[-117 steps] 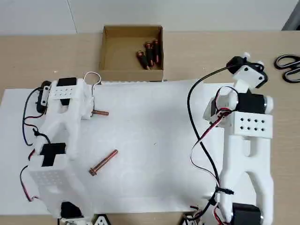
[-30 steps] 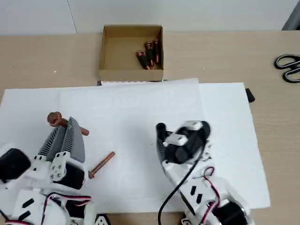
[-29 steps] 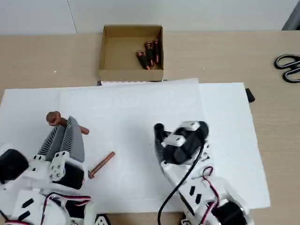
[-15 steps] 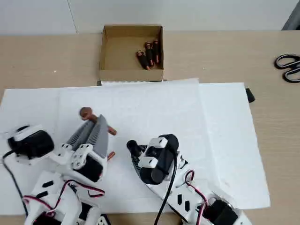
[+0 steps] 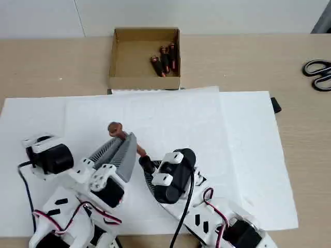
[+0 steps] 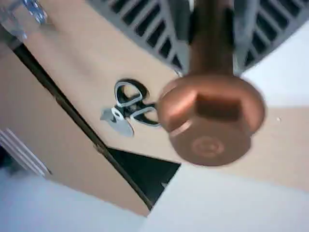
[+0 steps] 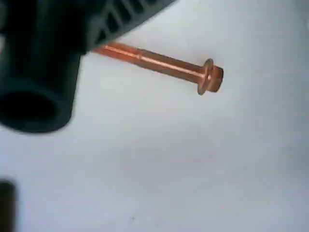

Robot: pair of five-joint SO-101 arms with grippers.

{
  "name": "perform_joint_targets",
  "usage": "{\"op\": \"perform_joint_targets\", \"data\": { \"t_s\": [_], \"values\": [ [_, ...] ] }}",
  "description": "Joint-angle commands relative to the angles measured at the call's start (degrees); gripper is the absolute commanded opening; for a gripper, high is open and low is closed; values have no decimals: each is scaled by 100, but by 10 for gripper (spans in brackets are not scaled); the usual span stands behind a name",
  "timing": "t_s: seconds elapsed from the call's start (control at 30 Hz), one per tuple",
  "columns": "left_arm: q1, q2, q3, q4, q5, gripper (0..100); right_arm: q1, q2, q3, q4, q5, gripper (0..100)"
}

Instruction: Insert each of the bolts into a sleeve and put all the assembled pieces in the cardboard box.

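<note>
The left jaws are pressed onto the shank of a copper bolt (image 5: 116,129). Its flanged head sticks out past the jaw tips and the threaded end pokes out on the side toward the other arm. Just beside that end is a black sleeve (image 5: 146,164), which the right jaws are pinching, with its open bore standing clear of the jaw tips. Bolt tip and sleeve mouth are very close, though whether they actually touch is hard to say from above. In the right wrist view a second bolt (image 7: 159,64) lies flat on the white paper sheet (image 5: 207,129), just past the sleeve, loose from both jaws. Well beyond both sets of jaws, off the far edge of the sheet, the cardboard box (image 5: 120,54) holds several assembled pieces (image 5: 164,58) bunched in one corner. Scissors (image 5: 318,74) lie on the table (image 5: 248,57), far out to the right of the right jaws.
</note>
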Motion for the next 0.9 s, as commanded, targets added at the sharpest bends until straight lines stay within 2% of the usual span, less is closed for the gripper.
{"op": "perform_joint_targets", "data": {
  "t_s": [0.0,0.87],
  "values": [
    [123,-44,-31,141,-9,6,-4,-48,-62,-312,62,2],
    [105,-35,22,158,-712,6,4,-48,-299,-259,62,2]
  ]
}}
